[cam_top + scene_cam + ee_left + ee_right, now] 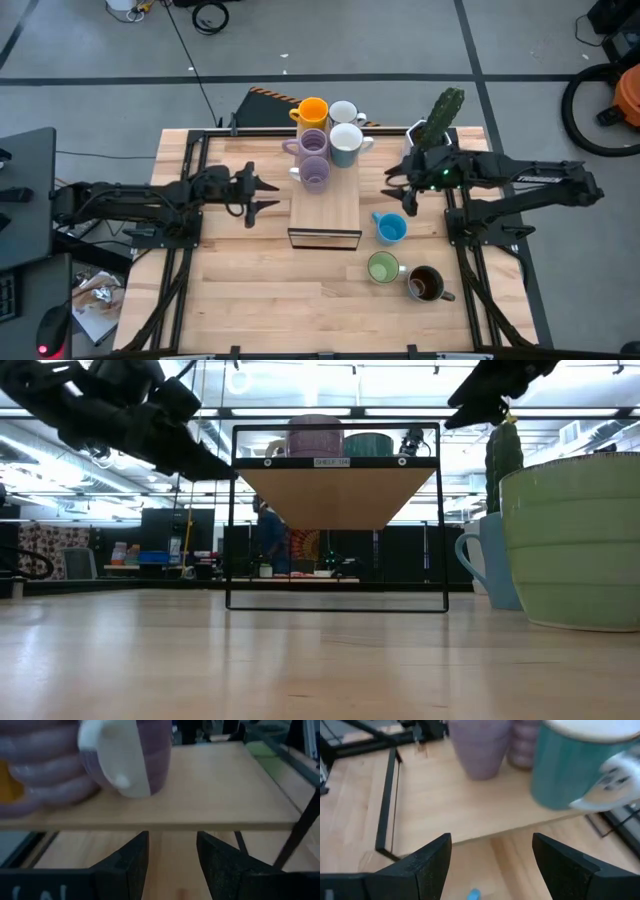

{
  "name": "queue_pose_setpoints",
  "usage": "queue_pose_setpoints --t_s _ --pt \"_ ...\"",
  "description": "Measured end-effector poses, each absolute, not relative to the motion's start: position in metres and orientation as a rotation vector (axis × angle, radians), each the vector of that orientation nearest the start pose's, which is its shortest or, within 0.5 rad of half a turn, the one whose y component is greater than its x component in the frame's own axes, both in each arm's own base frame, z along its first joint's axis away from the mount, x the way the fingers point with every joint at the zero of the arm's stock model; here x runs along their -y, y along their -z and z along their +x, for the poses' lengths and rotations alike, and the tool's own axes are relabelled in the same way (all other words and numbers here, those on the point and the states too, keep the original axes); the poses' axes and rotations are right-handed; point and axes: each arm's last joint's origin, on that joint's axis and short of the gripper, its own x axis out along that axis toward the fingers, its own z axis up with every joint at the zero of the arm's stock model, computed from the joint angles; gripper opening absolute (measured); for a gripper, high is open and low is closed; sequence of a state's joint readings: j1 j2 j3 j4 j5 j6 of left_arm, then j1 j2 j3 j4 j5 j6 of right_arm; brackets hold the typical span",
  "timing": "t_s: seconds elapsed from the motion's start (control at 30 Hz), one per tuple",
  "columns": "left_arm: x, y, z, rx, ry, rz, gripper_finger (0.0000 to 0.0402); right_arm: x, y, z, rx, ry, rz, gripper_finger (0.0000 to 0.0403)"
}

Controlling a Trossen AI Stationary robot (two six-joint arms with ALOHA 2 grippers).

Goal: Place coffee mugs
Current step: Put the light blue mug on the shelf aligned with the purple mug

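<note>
A wooden-topped wire shelf (pixel 325 205) stands mid-table. At its far end stand an orange mug (pixel 313 110), a white mug (pixel 343 113), two purple mugs (pixel 313 143) (pixel 316 172) and a teal-sided mug with a white rim (pixel 346 143). A blue mug (pixel 390 228), a green mug (pixel 383 268) and a dark brown mug (pixel 425 284) stand on the table right of the shelf. My left gripper (pixel 268 195) is open, left of the shelf, facing a purple mug (pixel 125 755). My right gripper (pixel 398 185) is open, right of the shelf, above the blue mug, facing the teal-sided mug (pixel 565 765).
A white pot with a green cactus (pixel 440 120) stands at the table's far right, just behind my right arm. The shelf's black wire frame (pixel 335 520) raises its top well above the table. The shelf's near half and the table's near left part hold nothing.
</note>
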State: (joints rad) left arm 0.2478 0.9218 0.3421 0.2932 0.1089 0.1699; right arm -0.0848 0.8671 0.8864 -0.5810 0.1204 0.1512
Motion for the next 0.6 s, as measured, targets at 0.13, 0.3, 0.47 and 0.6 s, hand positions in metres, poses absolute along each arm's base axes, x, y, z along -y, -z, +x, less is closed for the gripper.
queue_pose_setpoints --t_s 0.13,0.3,0.47,0.6 --pt "-0.043 -0.199 0.184 -0.225 -0.118 0.153 0.0172 0.010 -0.310 0.183 -0.620 0.251 0.169 0.0283" --pt "-0.042 -0.188 0.178 -0.194 -0.118 0.192 0.0172 0.001 -0.315 0.189 -0.684 0.302 0.198 0.0283" --pt "-0.042 -0.185 0.177 -0.185 -0.118 0.215 0.0172 -0.007 -0.320 0.197 -0.707 0.299 0.211 0.0283" --pt "-0.041 -0.184 0.176 -0.204 -0.106 0.211 0.0172 -0.011 -0.316 0.200 -0.778 0.301 0.224 0.0283"
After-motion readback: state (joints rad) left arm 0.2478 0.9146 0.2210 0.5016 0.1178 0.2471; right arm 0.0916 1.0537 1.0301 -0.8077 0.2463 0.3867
